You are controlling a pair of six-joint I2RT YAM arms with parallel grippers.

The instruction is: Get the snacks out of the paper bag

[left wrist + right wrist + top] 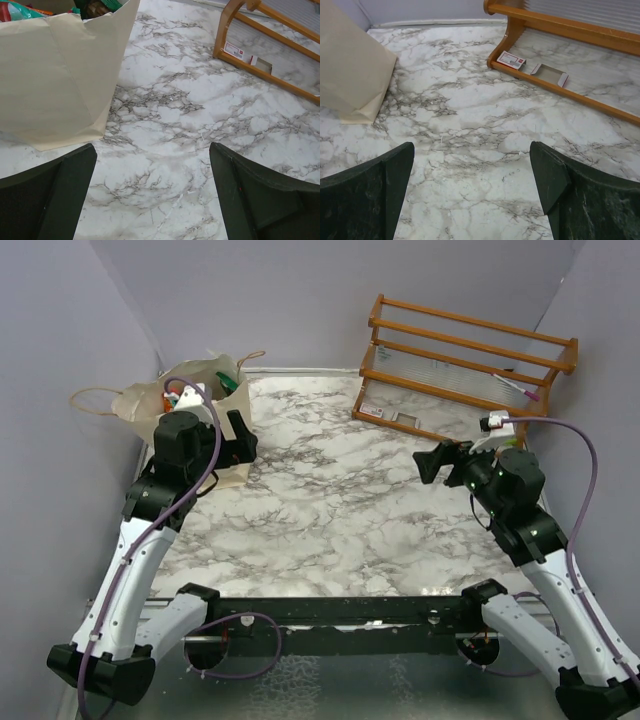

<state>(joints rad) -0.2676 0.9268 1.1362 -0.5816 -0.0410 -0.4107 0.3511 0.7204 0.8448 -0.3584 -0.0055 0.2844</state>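
Note:
The cream paper bag [140, 405] stands upright at the table's far left, its brown cord handles hanging out to the sides. Colourful snacks [185, 392] poke out of its open top. In the left wrist view, green and red packets [20, 10] show above the bag's wall [55, 75]. My left gripper [240, 440] hovers open just right of the bag, with only marble between its fingers [152, 165]. My right gripper [440, 462] hangs open over the table's right side, holding nothing [472, 165]. The bag [350, 75] lies far to its left.
An orange wooden rack [465, 365] leans at the back right. At its foot lie a small red-and-white box [511, 59] and an open cardboard tray [549, 74]. Grey walls close in the table on three sides.

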